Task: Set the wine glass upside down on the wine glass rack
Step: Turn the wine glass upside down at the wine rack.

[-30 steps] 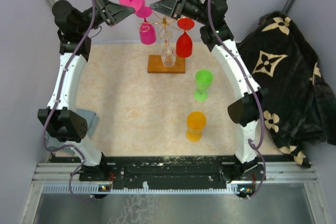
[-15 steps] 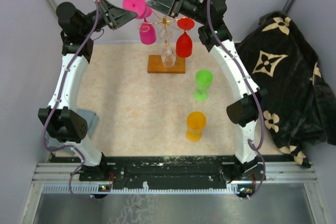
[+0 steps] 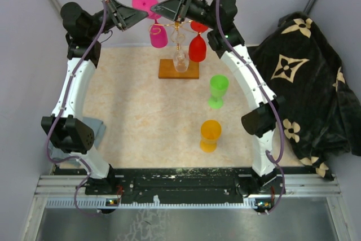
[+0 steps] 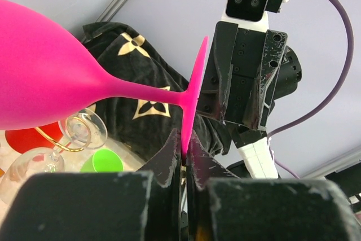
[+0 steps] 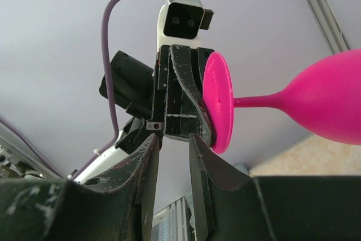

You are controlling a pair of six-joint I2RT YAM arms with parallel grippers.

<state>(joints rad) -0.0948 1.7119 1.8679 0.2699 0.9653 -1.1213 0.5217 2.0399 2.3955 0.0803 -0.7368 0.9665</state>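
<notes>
The table [image 3: 130, 117] is getting crowded. A green glass [image 3: 218, 90] and an orange glass [image 3: 210, 135] are standing upright on the right half, well apart from the rack [image 3: 168, 70]. A black cloth [image 3: 307, 77] with a pale flower print is lying bunched off the right edge. A red glass [image 3: 197, 46] and a clear glass [image 3: 180, 57] are hanging bowl-down on the rack, red on its right side, clear over the wooden base. The right gripper [image 5: 172, 153] is hovering right at the foot of the pink glass [image 4: 45, 77], fingers partly apart with nothing between them.

The pink glass is opaque hot pink, foot-up in the air just left of the rack's gold post and looking a bit tilted, its bowl beside a curled arm. Can't tell if it's hooked on. The left gripper [image 4: 183, 156] is pinching the rim of the foot, jaws nearly together.

The left wrist view is showing that pinch edge-on, which the overhead view isn't. The right wrist view is showing the foot's flat face.
</notes>
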